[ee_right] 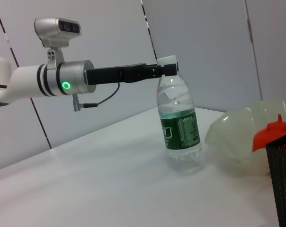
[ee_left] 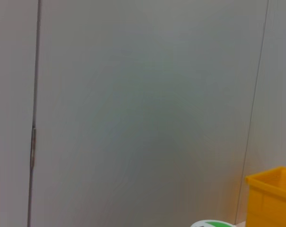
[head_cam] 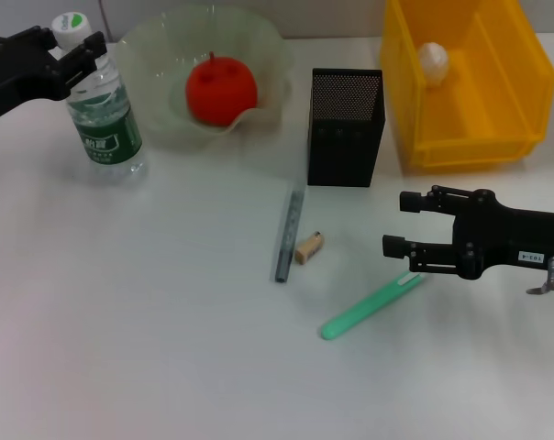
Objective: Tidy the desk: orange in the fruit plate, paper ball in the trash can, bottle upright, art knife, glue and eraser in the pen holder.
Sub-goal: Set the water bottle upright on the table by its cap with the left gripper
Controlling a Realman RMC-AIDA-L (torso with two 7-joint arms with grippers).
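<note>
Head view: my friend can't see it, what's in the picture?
The left claw grips the cap of an upright bottle on a white desk. The orange sits in its plate; the right claw hovers open.

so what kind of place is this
Probably a lab desk set up for a tidying test: a white desk against plain grey panels, holding a pen holder, a yellow trash can and a bottle.
</note>
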